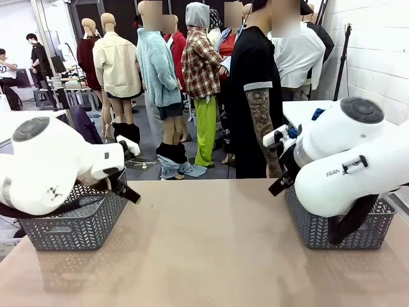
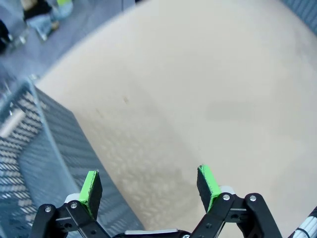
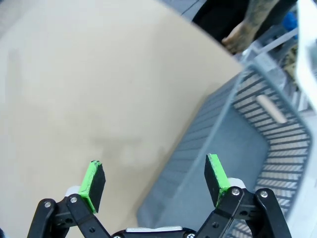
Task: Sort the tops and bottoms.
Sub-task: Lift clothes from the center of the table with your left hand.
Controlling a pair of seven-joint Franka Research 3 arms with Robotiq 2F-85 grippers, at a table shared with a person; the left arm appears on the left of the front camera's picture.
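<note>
No tops or bottoms are in view on the tan table (image 1: 204,249). A small patch of bright blue (image 1: 317,114) shows past my right arm; I cannot tell what it is. My left gripper (image 2: 148,186) is open with nothing between its green pads, hanging over the rim of the left grey basket (image 2: 29,148) and the bare tabletop. In the front view it sits at that basket's inner corner (image 1: 128,190). My right gripper (image 3: 154,181) is open too, holding nothing, above the near wall of the right grey basket (image 3: 257,144).
A person in a black shirt (image 1: 255,96) stands at the far edge, one hand (image 3: 237,37) hanging by the table's corner. The lattice baskets (image 1: 70,233) (image 1: 313,230) stand at the left and right edges. A white table (image 1: 300,112) lies behind.
</note>
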